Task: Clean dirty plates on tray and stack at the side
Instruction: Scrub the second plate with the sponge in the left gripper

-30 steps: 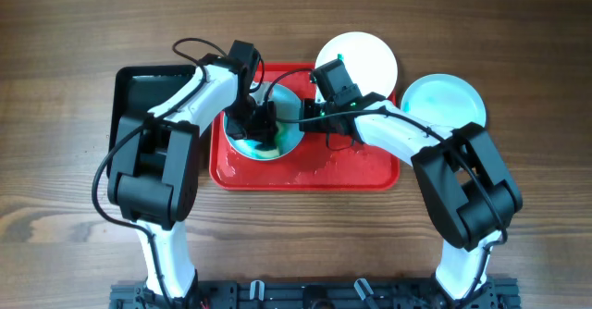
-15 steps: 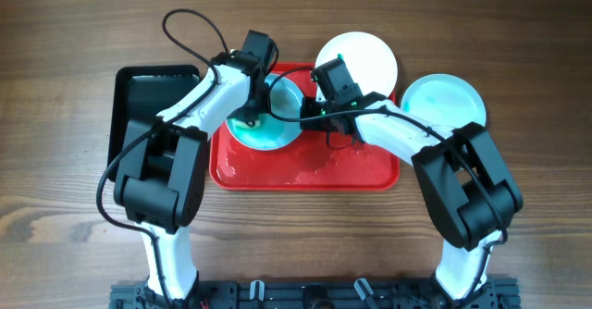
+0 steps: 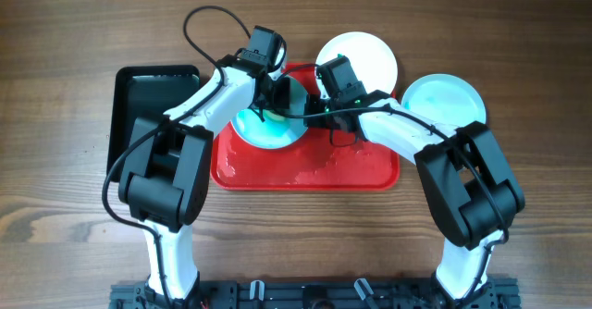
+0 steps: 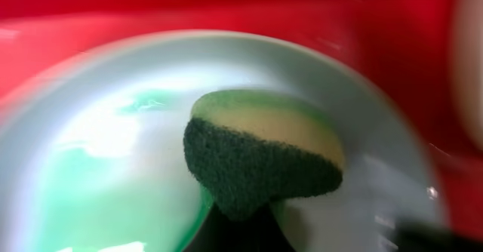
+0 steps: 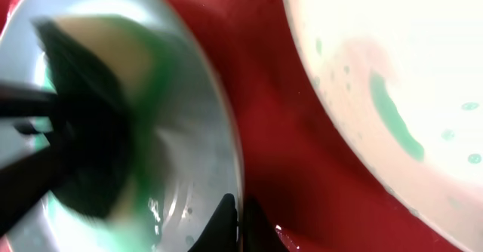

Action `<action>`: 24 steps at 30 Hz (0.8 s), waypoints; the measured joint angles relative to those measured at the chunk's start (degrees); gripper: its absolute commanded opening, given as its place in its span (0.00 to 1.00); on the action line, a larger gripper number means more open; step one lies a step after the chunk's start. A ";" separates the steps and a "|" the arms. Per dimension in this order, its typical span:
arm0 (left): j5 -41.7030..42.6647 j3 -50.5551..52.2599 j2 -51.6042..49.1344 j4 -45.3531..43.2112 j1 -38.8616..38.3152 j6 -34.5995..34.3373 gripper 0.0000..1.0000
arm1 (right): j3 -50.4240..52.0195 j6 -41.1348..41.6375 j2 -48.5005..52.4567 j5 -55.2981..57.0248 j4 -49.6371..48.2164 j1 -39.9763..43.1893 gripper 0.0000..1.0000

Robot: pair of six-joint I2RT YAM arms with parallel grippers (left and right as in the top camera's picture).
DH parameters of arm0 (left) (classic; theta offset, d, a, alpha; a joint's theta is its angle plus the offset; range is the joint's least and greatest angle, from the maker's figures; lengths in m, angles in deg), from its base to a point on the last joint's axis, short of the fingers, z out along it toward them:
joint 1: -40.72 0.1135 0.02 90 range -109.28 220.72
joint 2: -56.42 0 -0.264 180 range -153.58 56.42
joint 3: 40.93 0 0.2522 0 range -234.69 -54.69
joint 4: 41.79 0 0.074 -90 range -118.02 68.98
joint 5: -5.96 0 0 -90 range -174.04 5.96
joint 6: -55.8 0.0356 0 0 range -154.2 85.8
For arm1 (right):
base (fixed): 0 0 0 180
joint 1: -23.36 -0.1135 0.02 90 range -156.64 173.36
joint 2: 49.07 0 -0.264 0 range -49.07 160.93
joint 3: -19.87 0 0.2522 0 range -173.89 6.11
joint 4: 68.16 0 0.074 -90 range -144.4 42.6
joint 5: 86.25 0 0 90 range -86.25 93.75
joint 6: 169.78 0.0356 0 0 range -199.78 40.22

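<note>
A pale aqua plate (image 3: 262, 133) lies at the left of the red tray (image 3: 314, 172), wet and tinted green. My left gripper (image 3: 270, 102) is shut on a yellow sponge with a dark green scrub face (image 4: 260, 158) and presses it onto the plate's (image 4: 113, 154) far right part. My right gripper (image 3: 308, 109) is shut on that plate's right rim (image 5: 226, 154), one finger on each side. A white plate (image 3: 361, 55) with green streaks (image 5: 392, 109) rests at the tray's back edge. Another aqua plate (image 3: 444, 98) sits on the table to the right of the tray.
A black tray (image 3: 148, 105) lies left of the red tray, under the left arm. Water pools on the red tray's floor (image 3: 324, 161). Both arms cross above the tray's back half. Bare wooden table (image 3: 518, 207) surrounds the trays.
My left gripper has carried the sponge across the aqua plate, from its near middle to its far part. The right gripper has stayed on the rim.
</note>
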 measured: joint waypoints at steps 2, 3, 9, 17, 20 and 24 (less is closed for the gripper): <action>7.21 0.00 -0.26 1.62 -0.13 2.32 0.04 | 0.00 -0.04 0.00 0.00 0.02 0.00 0.04; 9.62 0.00 -0.48 2.45 -0.26 3.21 0.04 | 0.00 -0.09 0.00 0.00 0.13 0.00 0.04; 15.78 0.00 -0.90 8.92 -0.44 6.03 0.04 | 0.00 -0.48 0.00 -0.24 0.63 -0.11 0.04; 7.89 -0.66 -0.55 19.58 1.99 5.33 0.04 | 0.00 -0.63 0.04 -1.49 0.61 -1.01 0.04; -2.45 -0.81 0.37 21.29 2.03 1.86 0.04 | 0.00 -0.63 0.04 -1.66 0.59 -1.03 0.04; -15.67 -0.83 0.79 20.15 2.03 -2.36 0.04 | 0.00 -0.63 0.04 -1.73 0.57 -1.03 0.04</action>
